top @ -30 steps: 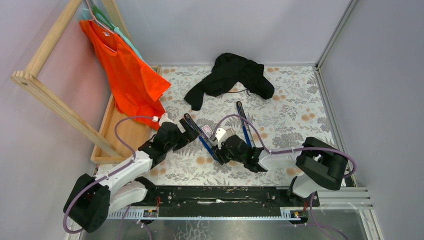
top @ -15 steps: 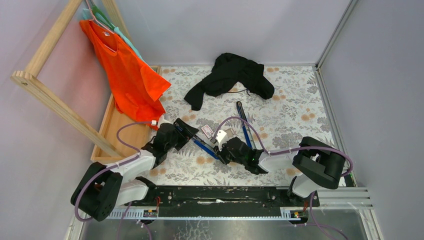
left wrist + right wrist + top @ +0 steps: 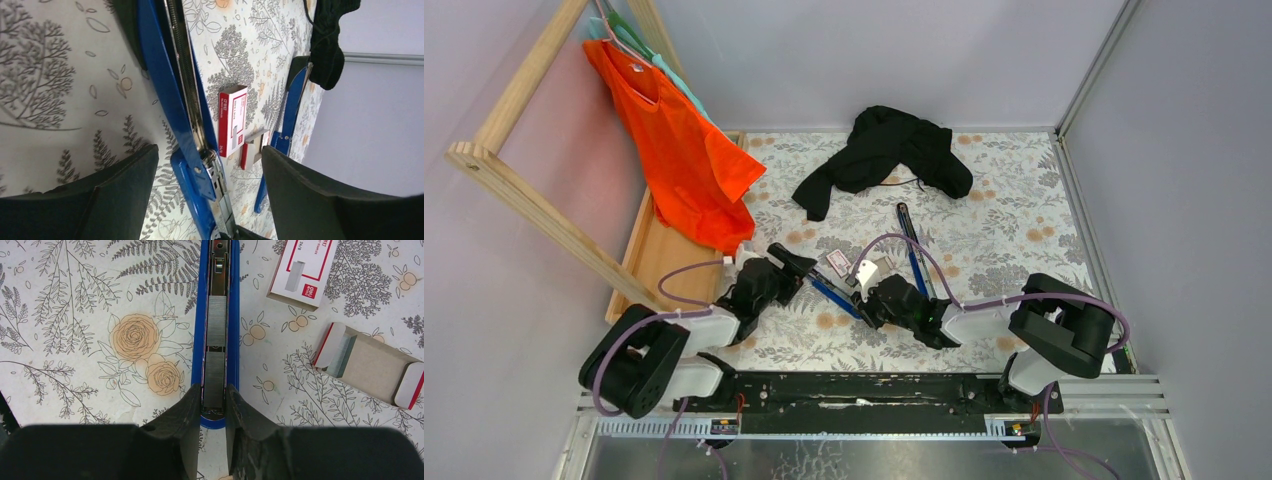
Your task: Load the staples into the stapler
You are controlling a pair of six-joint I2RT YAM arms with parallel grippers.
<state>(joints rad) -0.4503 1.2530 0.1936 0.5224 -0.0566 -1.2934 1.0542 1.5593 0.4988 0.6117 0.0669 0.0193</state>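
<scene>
A blue stapler (image 3: pixel 834 296) lies open on the flowered table, and also shows in the left wrist view (image 3: pixel 172 100). Its magazine (image 3: pixel 216 340) holds grey staple strips. My right gripper (image 3: pixel 214 407) is shut on the magazine's near end; in the top view the gripper (image 3: pixel 871 300) sits at the stapler's right end. My left gripper (image 3: pixel 210 200) is open, its fingers (image 3: pixel 100 190) straddling the stapler's hinge end without touching. The white-and-red staple box (image 3: pixel 305 270) and its tray (image 3: pixel 370 365) lie beside the stapler, in the top view at the box (image 3: pixel 836 262) and tray (image 3: pixel 864 270).
A second blue stapler (image 3: pixel 911 248) lies just right of the tray. A black garment (image 3: pixel 884 150) lies at the back. An orange shirt (image 3: pixel 674 150) hangs on a wooden rack (image 3: pixel 544 215) at the left, above a wooden tray (image 3: pixel 659 270).
My left arm has drawn back and folded lower, its gripper sliding a little left along the stapler. The stapler has swung slightly. My right gripper has stayed in place.
</scene>
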